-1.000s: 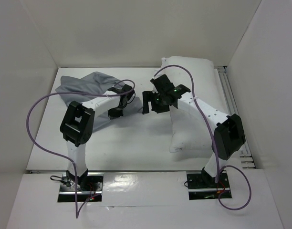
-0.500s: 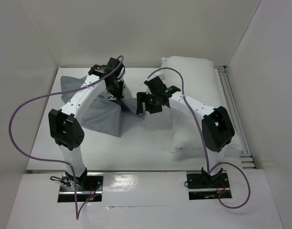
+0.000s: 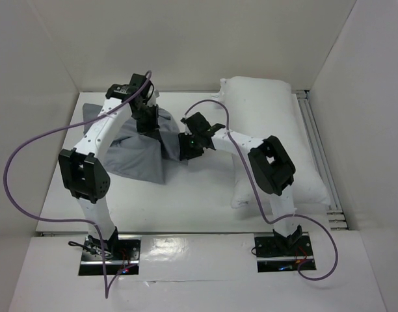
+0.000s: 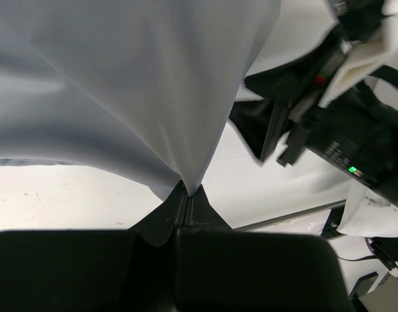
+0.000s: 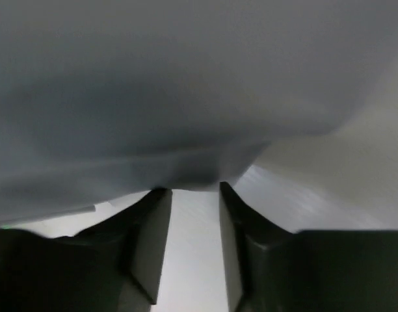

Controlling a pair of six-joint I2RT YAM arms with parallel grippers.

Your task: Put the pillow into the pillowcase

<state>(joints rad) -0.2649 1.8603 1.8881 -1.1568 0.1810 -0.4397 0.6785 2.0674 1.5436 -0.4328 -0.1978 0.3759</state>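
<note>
The grey pillowcase (image 3: 137,153) hangs in a draped fold at the table's left, lifted by my left gripper (image 3: 147,115), which is shut on a pinch of its cloth (image 4: 121,84). In the left wrist view the jaws (image 4: 186,192) meet on that fabric. My right gripper (image 3: 185,145) sits at the pillowcase's right edge. In the right wrist view its fingers (image 5: 194,189) stand apart, with the grey hem (image 5: 186,84) hanging right at their tips. The white pillow (image 3: 270,130) lies along the right side, partly under the right arm.
White walls close in the table at the back and on both sides. A metal rail (image 3: 316,143) runs along the right edge beside the pillow. A purple cable (image 3: 30,156) loops out to the left of the left arm.
My left gripper has lifted the pillowcase up and back, so that it hangs. The right gripper has moved left to the pillowcase's edge.
</note>
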